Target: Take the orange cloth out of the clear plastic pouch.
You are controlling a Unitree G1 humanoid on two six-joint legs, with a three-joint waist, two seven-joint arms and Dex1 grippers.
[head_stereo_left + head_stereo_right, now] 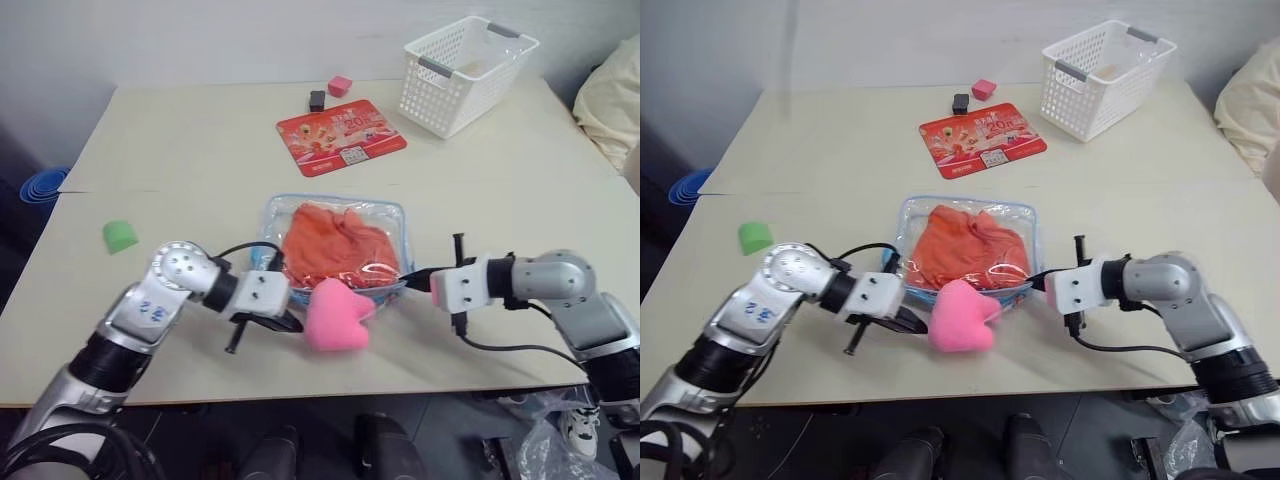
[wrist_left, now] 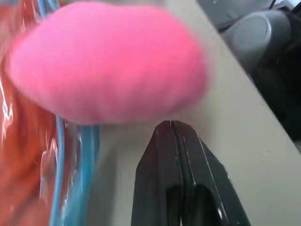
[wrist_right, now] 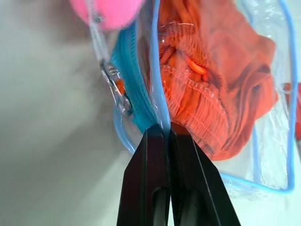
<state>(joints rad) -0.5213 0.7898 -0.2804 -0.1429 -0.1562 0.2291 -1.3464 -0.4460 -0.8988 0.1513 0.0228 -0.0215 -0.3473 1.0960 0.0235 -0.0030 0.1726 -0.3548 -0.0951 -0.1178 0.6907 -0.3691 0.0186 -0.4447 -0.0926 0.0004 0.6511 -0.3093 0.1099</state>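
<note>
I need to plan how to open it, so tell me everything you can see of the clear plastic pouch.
The clear plastic pouch is a see-through, soft, rounded rectangle with light blue zipper trim, lying flat near the table's middle. The crumpled orange cloth fills most of it. A metal zipper pull hangs at the blue trim in the right wrist view. The right gripper is shut on the trim of its near right edge. A pink plush heart rests against its front edge.

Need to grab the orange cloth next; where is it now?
The orange cloth lies inside the clear plastic pouch at the table's near middle, just behind the pink plush toy, between both grippers.
</note>
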